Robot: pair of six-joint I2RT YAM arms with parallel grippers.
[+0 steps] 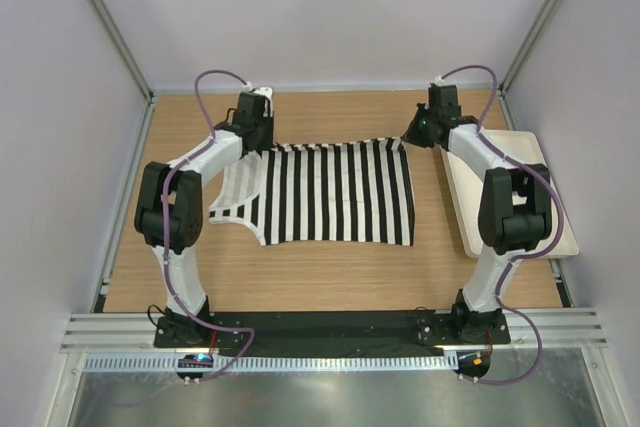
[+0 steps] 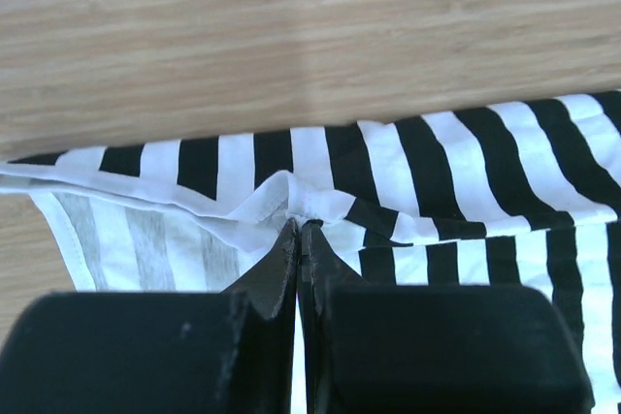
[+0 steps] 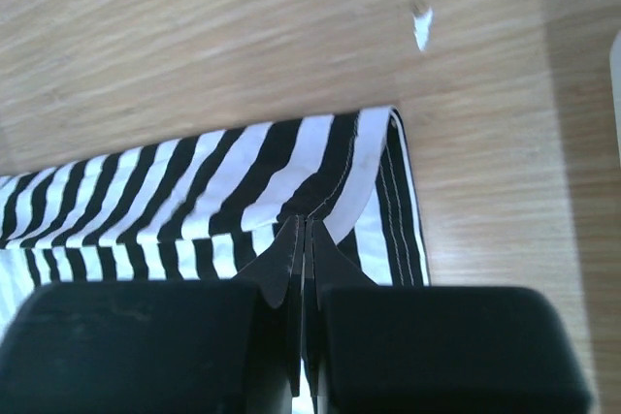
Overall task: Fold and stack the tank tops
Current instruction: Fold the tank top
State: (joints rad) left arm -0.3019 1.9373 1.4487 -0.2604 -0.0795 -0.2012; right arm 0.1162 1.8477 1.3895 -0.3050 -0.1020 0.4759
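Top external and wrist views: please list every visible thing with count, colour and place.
tank top: one, black and white stripes, spread mid-table.
tray: one, white, right side of table.
table: one, light wood, under everything.
speck: one, white, on the table beyond the tank top's far right corner.
left arm, right arm: two, black and white, purple cables, based at near edge.
left hand: one, black, shut on tank top's far left edge.
right hand: one, black, shut on its far right corner.

Tank top (image 2: 408,172) cloth inside left claw (image 2: 297,232) and right claw (image 3: 303,228); white speck (image 3: 421,26) unidentifiable.
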